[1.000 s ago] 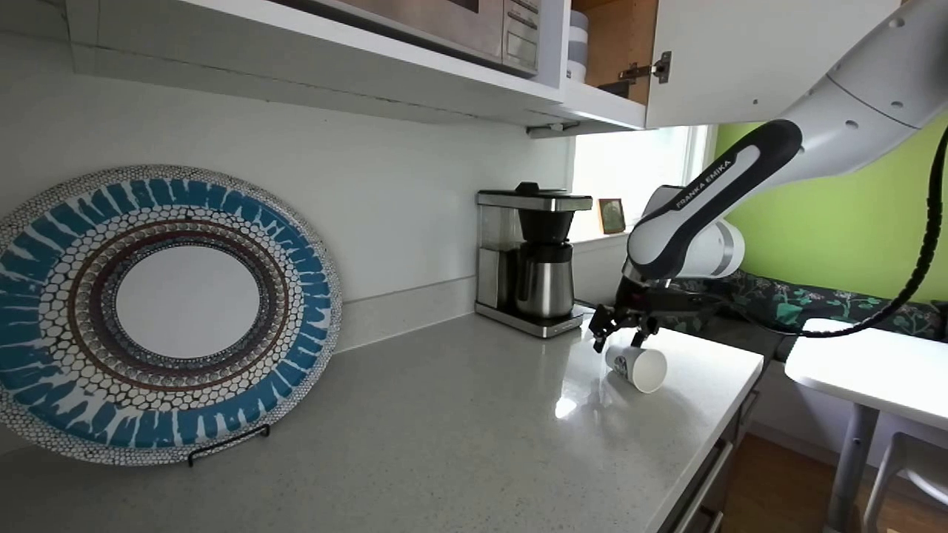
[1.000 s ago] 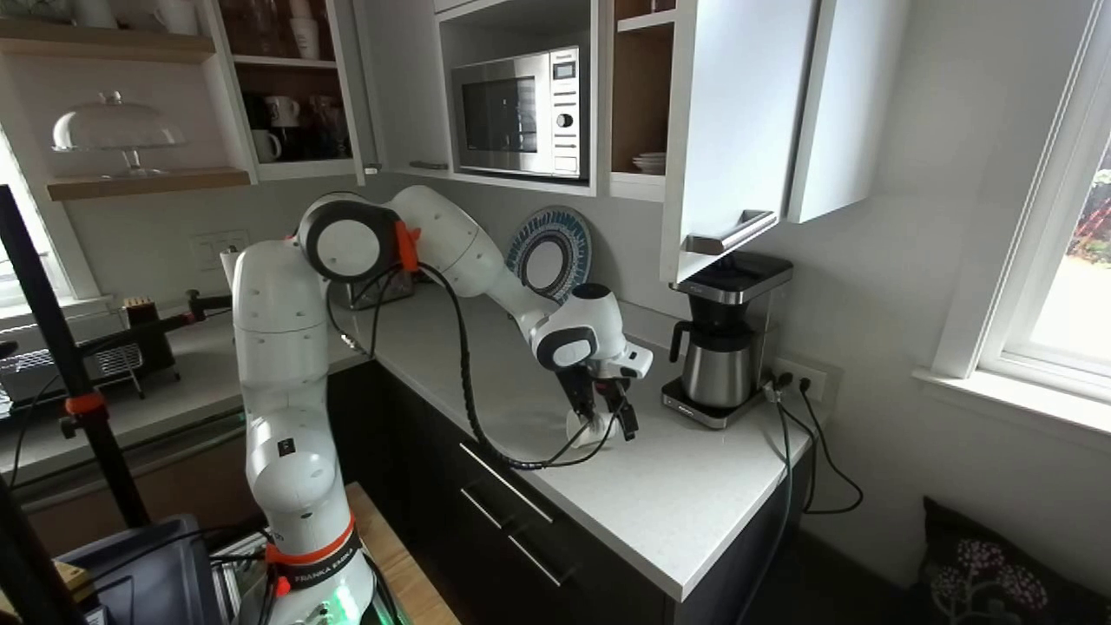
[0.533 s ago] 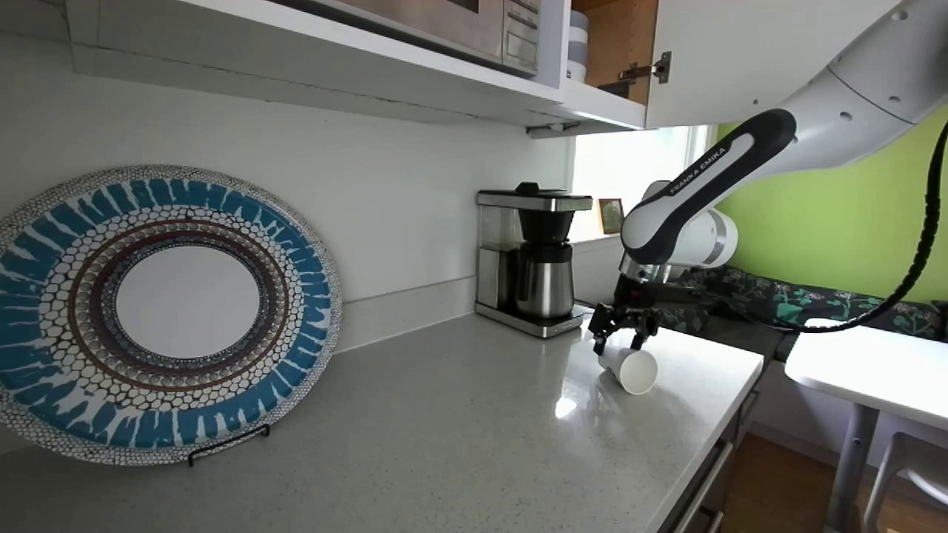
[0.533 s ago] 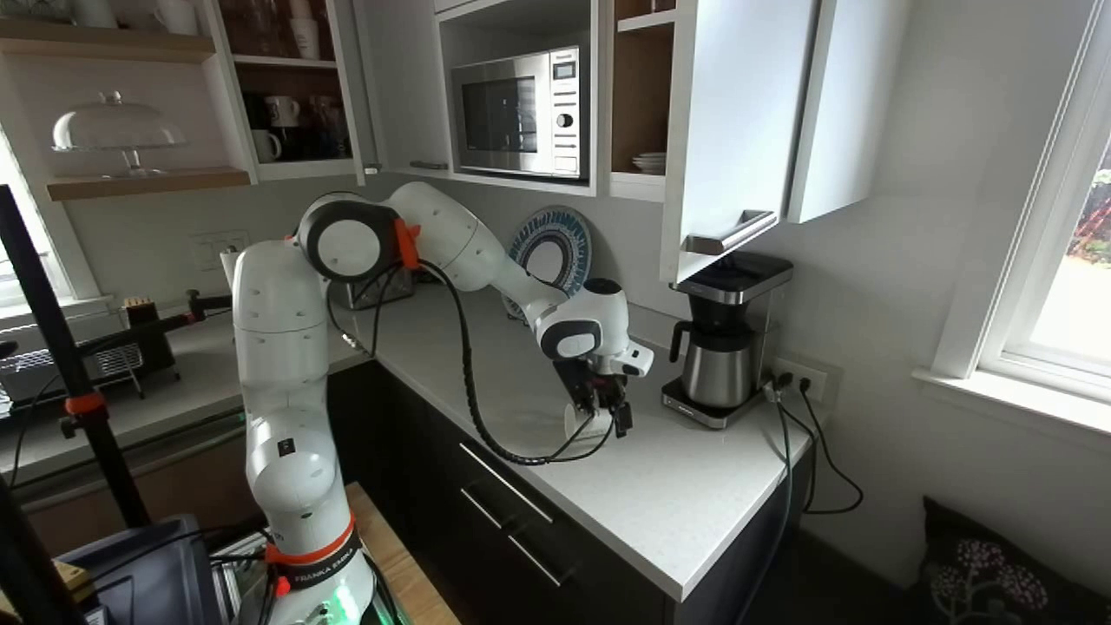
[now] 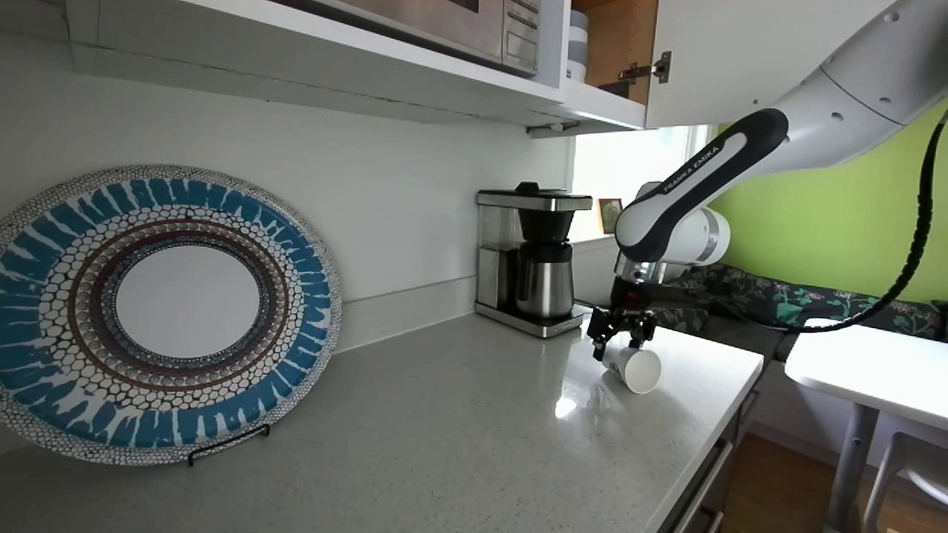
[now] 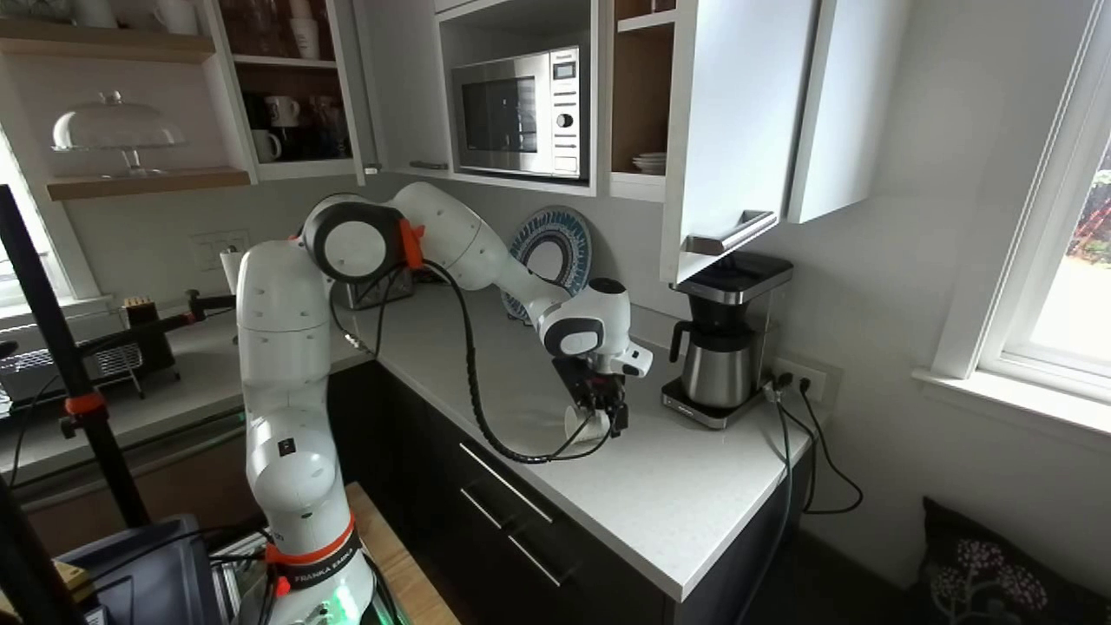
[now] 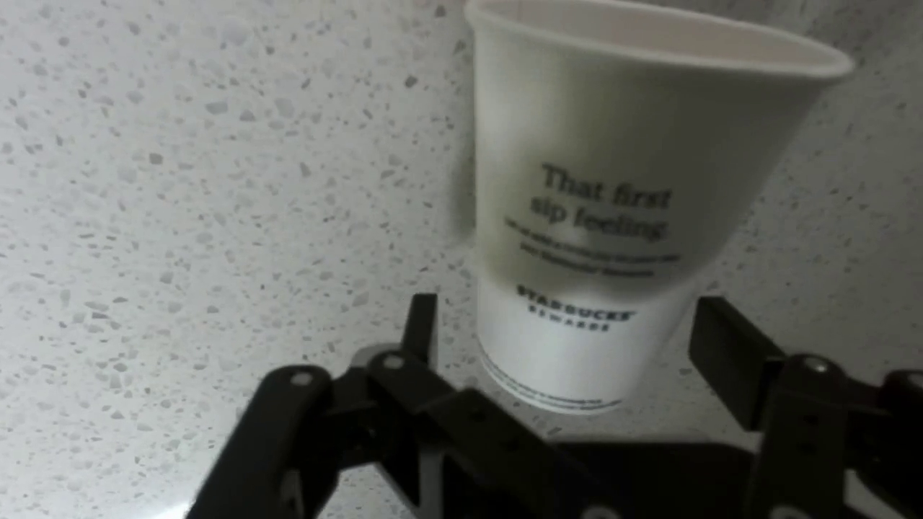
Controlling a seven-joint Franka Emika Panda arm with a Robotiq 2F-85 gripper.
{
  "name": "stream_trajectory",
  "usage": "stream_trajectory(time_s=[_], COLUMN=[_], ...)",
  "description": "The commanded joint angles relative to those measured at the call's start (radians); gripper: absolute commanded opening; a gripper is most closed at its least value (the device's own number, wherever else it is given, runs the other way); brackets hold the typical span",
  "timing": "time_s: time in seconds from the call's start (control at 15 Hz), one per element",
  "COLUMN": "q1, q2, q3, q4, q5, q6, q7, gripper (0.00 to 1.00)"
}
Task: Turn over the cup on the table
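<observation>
Flanking the Starbucks paper cup (image 7: 591, 216) near its base, the pincer (image 7: 570, 331) stands wide! That cup's probably light, crushable, best squeezed softly by its stiffer bottom.

Cup (image 7: 591, 238) lying on the table (image 5: 444, 414) | gripper (image 7: 567, 321) astride its base end | in an exterior view, coffee maker (image 5: 511, 274) behind and left, plate (image 5: 185, 303) farther left

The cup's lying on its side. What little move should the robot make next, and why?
Probably close the hand: its fingers stand apart, flanking the cup near its base, with a gap showing on one side, so nothing grips it yet.
</observation>
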Motion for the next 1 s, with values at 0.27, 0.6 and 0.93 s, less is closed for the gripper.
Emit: stream_trajectory(time_s=[0.27,0.6,0.93], q1=[0.006,0.013,0.046], q2=[0.030,-0.005,-0.086], q3=[-0.005,-0.023,-0.052], q4=[0.030,0.013,-0.029], q5=[-0.006,-0.060,-0.240], q6=[-0.014,-0.019,-0.012], q7=[0.008,0.070,0.340], gripper=[0.37,0.33,0.33])
